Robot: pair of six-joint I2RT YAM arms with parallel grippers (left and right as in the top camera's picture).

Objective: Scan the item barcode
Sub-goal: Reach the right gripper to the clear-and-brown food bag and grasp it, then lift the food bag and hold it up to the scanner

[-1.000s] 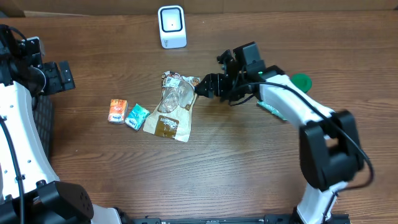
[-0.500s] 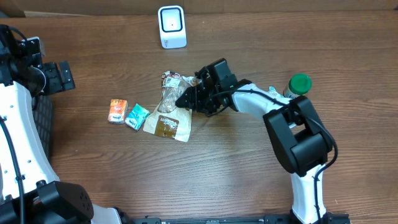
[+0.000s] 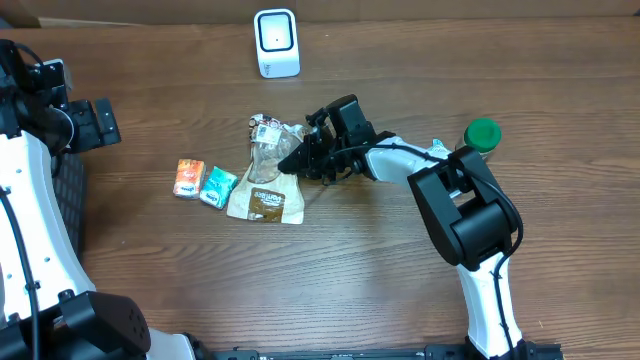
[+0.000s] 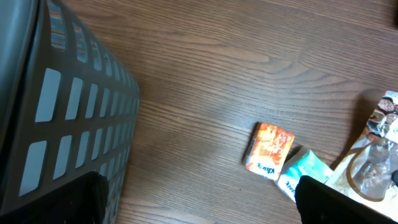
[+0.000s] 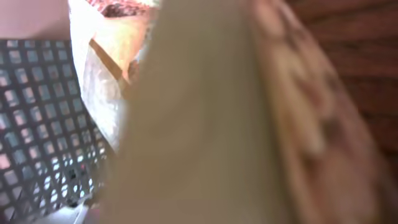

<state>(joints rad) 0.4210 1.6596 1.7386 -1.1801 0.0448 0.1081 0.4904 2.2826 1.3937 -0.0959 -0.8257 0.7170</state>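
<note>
Our right gripper (image 3: 299, 160) has its fingers pinched together on the right edge of the snack bag (image 3: 268, 188), near the bag's middle. In the right wrist view the bag (image 5: 205, 124) fills almost the whole picture, blurred and pressed close, so the fingers themselves are lost behind it. The bag lies flat on the wooden table (image 3: 360, 270), its clear window and printed top towards the scanner (image 3: 276, 42), which stands well apart at the table's far edge. Just left of the bag we see a teal packet (image 3: 219, 186), and beside that an orange packet (image 3: 188, 178). A green-capped bottle (image 3: 482, 133) stands behind our right arm. Our left gripper (image 3: 97, 122) hangs at the far left with its fingers spread wide and nothing between them, next to a dark slotted basket (image 4: 56, 106).
</note>
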